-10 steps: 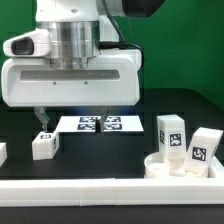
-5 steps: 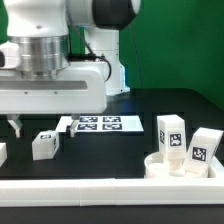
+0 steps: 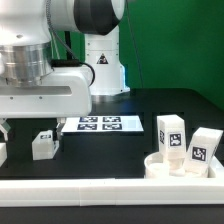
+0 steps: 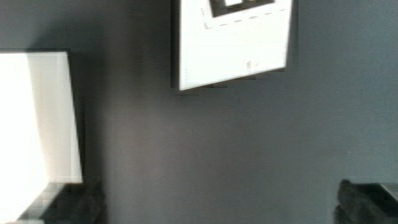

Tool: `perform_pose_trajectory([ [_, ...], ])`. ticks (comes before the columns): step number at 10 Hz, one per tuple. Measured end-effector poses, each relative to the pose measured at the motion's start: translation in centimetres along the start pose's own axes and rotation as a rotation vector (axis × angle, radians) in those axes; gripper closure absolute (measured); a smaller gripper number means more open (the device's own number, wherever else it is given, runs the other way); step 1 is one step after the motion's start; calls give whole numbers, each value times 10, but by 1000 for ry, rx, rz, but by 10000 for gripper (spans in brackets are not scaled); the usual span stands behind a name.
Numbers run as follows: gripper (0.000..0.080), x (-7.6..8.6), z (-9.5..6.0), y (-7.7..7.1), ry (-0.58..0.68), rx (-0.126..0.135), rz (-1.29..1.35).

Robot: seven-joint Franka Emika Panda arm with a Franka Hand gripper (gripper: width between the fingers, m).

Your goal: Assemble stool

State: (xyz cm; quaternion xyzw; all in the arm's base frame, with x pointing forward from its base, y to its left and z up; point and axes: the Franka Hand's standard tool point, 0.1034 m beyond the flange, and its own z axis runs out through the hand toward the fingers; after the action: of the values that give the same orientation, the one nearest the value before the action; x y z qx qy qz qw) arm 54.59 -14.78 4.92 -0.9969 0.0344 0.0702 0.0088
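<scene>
The round white seat disc [image 3: 160,166] lies at the exterior view's right front. Two tagged leg blocks [image 3: 172,135] [image 3: 204,148] stand at it. A third leg block [image 3: 42,144] stands at the left front, and a fourth [image 3: 2,152] is cut off by the left edge. My gripper [image 3: 30,126] hangs open and empty above the table, just in front of the third block. In the wrist view my gripper [image 4: 217,205] shows two dark fingertips [image 4: 68,204] far apart over bare black table, with a white leg block [image 4: 36,120] off to one side.
The marker board [image 3: 100,124] lies flat at mid-table. A long white rail [image 3: 90,190] runs along the front edge. The arm's white base [image 3: 100,60] stands at the back.
My gripper has moved steadily to the exterior view's left, from above the marker board to the left-hand blocks. The blocks and the seat have not moved.
</scene>
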Motion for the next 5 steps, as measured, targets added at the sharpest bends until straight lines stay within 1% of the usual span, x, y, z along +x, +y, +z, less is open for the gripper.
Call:
perform_pose_trajectory([
  [1, 151, -2, 1, -3, -82, 19, 1],
  [2, 151, 1, 6, -2, -129, 28, 1],
  [3, 151, -1, 11, -4, -190, 39, 1],
  [4, 151, -3, 15, -5, -225, 43, 4],
  [5, 151, -12, 19, -6, -315, 45, 21],
])
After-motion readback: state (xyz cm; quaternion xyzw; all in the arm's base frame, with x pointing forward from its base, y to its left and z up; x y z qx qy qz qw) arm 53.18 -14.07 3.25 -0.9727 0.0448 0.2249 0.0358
